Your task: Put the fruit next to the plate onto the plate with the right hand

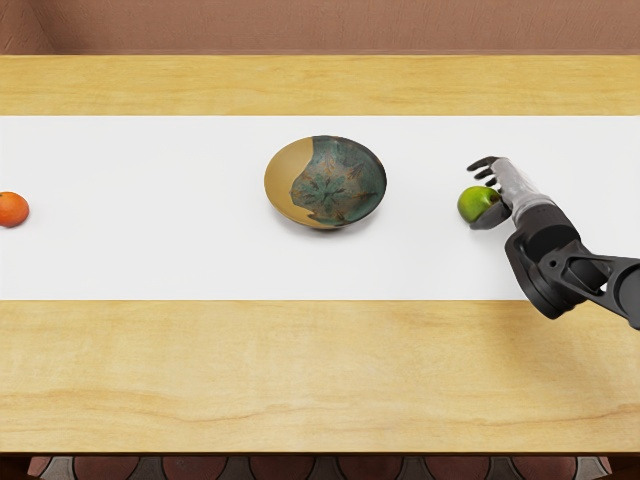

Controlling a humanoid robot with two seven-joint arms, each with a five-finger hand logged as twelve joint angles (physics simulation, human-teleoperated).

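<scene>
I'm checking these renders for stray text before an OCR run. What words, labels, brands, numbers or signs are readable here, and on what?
None: no readable text in the head view.
plate: a mottled green and ochre glaze only, no lettering.
green fruit, orange fruit: no stickers or marks.
white runner, wooden table: plain.
right hand: dark, no visible label.

Right hand loose around green fruit, right of the plate.

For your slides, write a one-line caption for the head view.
Right hand at the green fruit on the white runner, right of the plate; an orange fruit lies far left.
</scene>
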